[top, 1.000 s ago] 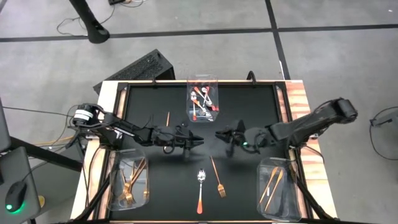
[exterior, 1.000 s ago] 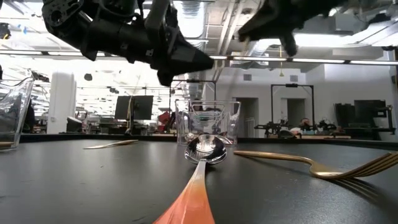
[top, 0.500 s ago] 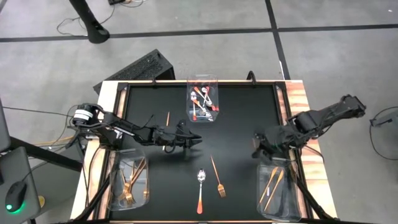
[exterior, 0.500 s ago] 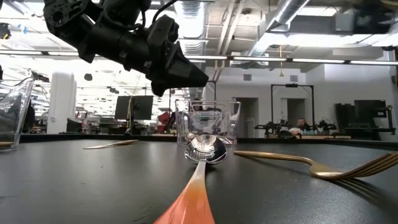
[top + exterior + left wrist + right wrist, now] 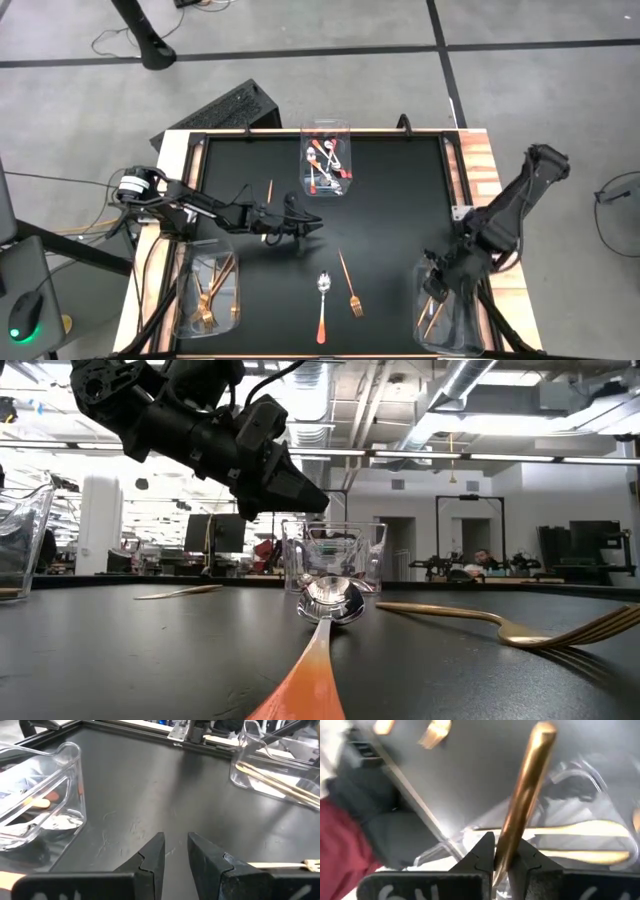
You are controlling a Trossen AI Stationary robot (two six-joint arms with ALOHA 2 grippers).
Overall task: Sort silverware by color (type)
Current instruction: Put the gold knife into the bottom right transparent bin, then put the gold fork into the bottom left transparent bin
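While right gripper (image 5: 501, 851) sits clamped on gold knife (image 5: 522, 800) directly above right-front bin (image 5: 448, 318), release drops it among matching knives; left gripper (image 5: 312, 228) hovers mid-counter, fingers slightly apart, empty.

No text, label or number can be read in full anywhere.

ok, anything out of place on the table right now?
Nothing damaged or spilled. Three unsorted pieces lie loose on the mat: a spoon, a fork, and a knife. Right pincer holds a knife over its bin.
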